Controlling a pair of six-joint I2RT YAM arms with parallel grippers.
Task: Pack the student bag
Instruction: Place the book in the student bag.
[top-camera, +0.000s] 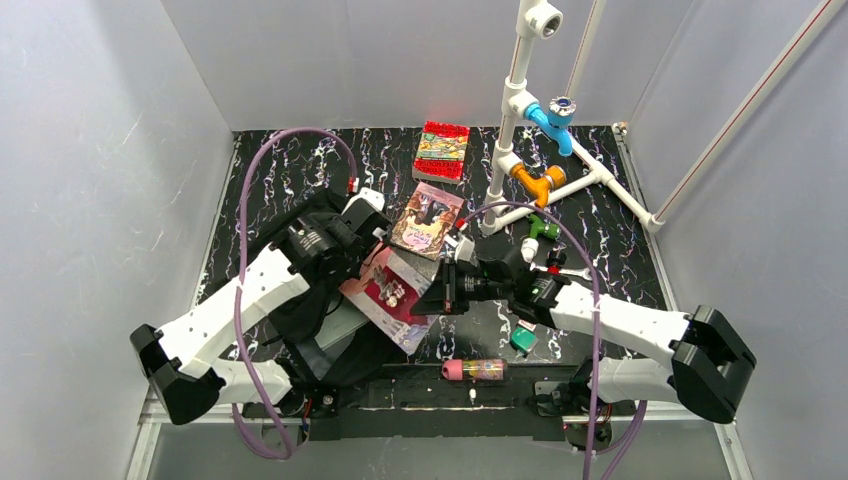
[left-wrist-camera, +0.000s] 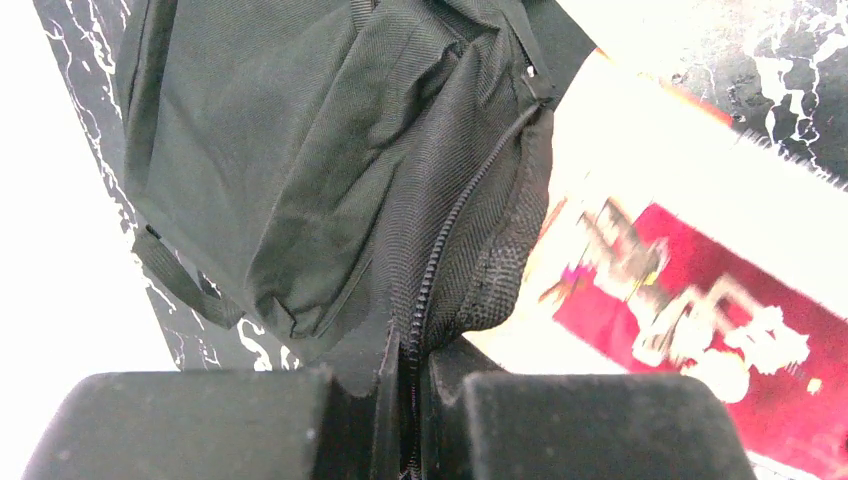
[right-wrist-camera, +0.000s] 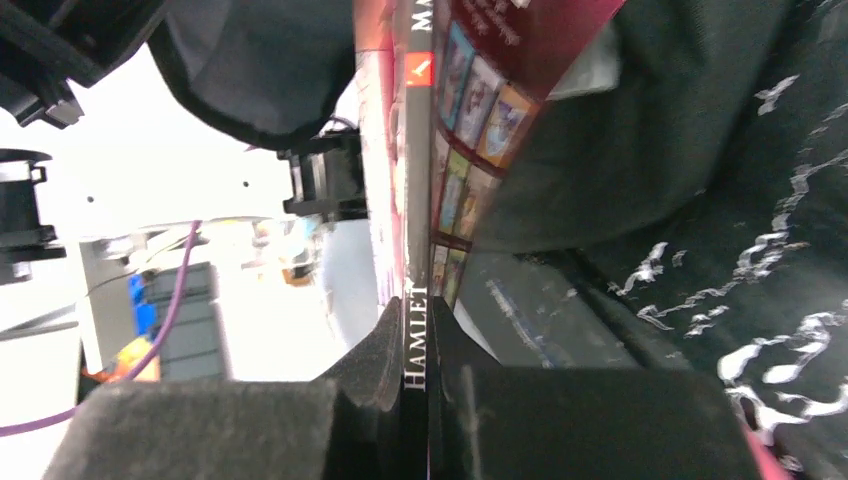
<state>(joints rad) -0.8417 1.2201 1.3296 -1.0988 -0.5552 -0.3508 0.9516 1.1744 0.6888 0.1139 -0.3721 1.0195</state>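
Pink-capped bottle at the near table edge. Student bag (left-wrist-camera: 330, 170) lies near-left under the left arm: soft black woven fabric, crumpled, zipper track along its edge, webbing strap. Left gripper (left-wrist-camera: 405, 385) pinched tight on the bag fabric at the zipper. Right gripper (right-wrist-camera: 415, 375) clamped on the Hamlet book (right-wrist-camera: 418, 200) spine, beside the bag. Second book (top-camera: 428, 220) behind, red book (top-camera: 443, 150) farthest.

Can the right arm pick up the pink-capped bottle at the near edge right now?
Probably not yet: the right gripper is shut on the Hamlet book. The pink-capped bottle lies uncovered nearby, so only the full grip blocks it.
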